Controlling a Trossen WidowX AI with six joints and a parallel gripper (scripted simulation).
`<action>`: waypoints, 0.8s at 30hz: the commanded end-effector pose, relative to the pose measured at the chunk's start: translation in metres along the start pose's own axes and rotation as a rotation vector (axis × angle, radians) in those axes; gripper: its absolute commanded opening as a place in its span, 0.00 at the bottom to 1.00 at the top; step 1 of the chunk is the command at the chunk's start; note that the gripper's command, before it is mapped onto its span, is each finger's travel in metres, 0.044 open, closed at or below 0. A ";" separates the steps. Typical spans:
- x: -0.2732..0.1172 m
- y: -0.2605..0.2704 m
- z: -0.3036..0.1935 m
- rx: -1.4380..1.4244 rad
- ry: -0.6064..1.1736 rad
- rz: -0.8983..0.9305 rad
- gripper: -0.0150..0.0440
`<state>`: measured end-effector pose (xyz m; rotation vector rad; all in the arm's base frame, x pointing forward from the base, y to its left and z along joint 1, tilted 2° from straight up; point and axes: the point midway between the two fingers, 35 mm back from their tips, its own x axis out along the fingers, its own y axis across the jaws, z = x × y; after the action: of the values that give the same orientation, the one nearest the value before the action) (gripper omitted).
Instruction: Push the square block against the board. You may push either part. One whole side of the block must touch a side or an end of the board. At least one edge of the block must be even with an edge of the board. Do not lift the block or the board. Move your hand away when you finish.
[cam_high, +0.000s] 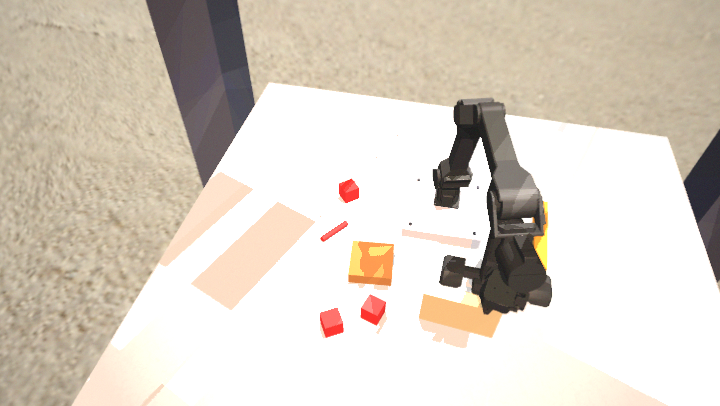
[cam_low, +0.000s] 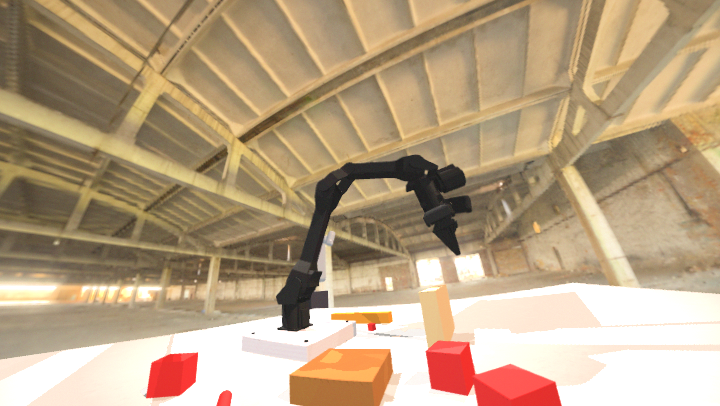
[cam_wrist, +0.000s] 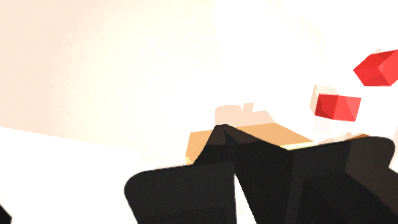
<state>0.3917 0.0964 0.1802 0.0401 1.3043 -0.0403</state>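
The orange square block (cam_high: 371, 262) (cam_low: 340, 373) lies flat to the left of the upright tan board (cam_high: 456, 315) (cam_low: 436, 315) (cam_wrist: 275, 134) in the top view. A gap separates them. The board stands on a long edge. My gripper (cam_high: 487, 308) (cam_low: 458, 253) (cam_wrist: 220, 130) is shut and empty, pointing down. It hangs in the air above the board, with its tips above the board's top in the exterior view. The hand hides the board's right end in the top view, and the fingers cover part of the board in the wrist view.
Two red cubes (cam_high: 373, 309) (cam_high: 331, 322) lie in front of the block. Another red cube (cam_high: 348, 191) and a red rod (cam_high: 334, 230) lie behind it. A long yellow bar (cam_high: 542, 242) (cam_low: 362, 317) is partly hidden by my arm. A small red piece (cam_low: 371, 326) is near it.
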 end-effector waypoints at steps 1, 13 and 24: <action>0.013 -0.019 -0.008 0.006 0.095 -0.017 0.25; 0.073 -0.041 -0.029 0.018 0.204 -0.034 0.25; 0.073 -0.041 -0.035 0.018 0.204 -0.034 0.25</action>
<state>0.3793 0.0559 0.1026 0.0387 1.5006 -0.0859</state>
